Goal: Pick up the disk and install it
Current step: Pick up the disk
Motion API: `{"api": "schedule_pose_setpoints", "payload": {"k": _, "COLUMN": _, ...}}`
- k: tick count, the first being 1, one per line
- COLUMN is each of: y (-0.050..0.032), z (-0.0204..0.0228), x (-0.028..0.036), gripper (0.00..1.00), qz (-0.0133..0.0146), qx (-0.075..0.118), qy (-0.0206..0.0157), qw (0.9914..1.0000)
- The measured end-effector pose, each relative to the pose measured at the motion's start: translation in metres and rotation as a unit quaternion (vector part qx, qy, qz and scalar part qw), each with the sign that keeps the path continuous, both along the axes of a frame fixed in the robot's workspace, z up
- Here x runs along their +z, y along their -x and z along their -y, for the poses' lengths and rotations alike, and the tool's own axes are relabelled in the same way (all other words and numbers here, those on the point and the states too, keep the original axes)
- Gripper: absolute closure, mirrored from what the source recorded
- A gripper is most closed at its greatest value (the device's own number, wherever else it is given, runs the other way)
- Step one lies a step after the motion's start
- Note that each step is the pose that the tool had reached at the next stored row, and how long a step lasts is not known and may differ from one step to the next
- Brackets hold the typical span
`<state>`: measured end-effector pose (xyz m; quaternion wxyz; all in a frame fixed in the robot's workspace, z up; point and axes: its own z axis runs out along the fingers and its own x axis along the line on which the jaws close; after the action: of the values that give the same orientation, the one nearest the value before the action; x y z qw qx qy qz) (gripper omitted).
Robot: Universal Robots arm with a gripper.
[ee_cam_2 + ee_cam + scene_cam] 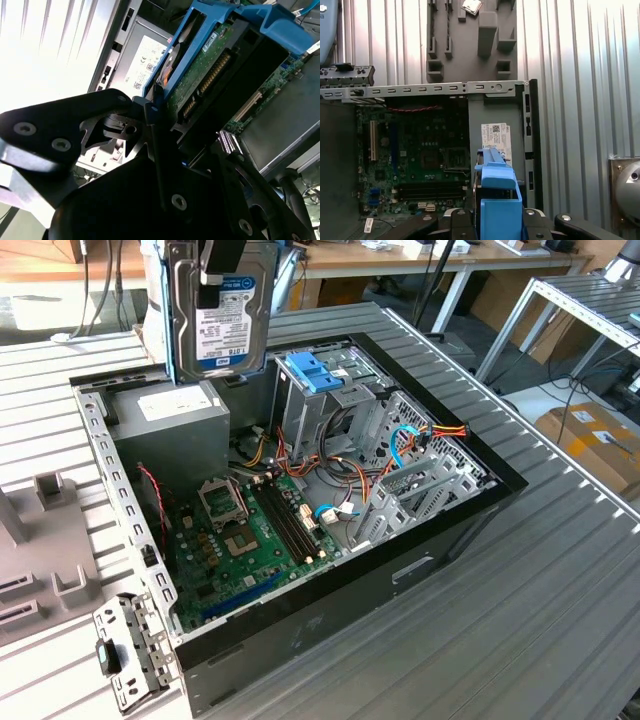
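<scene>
The disk (220, 320), a silver-grey hard drive with a white and blue label and blue side rails, hangs upright in the air over the far corner of the open computer case (400, 570). My gripper (223, 258) is shut on its top edge. In the second wrist view the disk (200, 75) shows its green circuit side and blue rail between the black fingers (152, 105). In the first wrist view the disk's blue rail (499, 200) sticks out from the gripper (497, 224), above the power supply's sticker.
Inside the case lie the grey power-supply box (165, 415), the green motherboard (250, 530), a light-blue tray (315, 370) on the drive cage, and loose coloured cables (420, 435). A grey moulded fixture (40, 540) and a metal bracket (125, 650) sit on the ribbed table (520, 620).
</scene>
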<state>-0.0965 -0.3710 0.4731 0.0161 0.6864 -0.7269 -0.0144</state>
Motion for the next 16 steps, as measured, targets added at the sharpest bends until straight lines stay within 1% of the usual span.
{"api": "schedule_pose_setpoints", "payload": {"k": 4, "y": -0.0008, "z": 0.0024, "x": -0.0002, "gripper": 0.64, "qz": 0.0000, "qx": 0.000, "qy": 0.0000, "qw": 1.00000}}
{"api": "schedule_pose_setpoints", "payload": {"k": 7, "y": -0.0013, "z": 0.0056, "x": -0.0003, "gripper": 0.64, "qz": 0.0000, "qx": 0.000, "qy": -0.0001, "qw": 1.00000}}
{"api": "schedule_pose_setpoints", "payload": {"k": 16, "y": -0.0016, "z": 0.0114, "x": -0.0004, "gripper": 0.64, "qz": 0.0000, "qx": 0.000, "qy": -0.0001, "qw": 1.00000}}
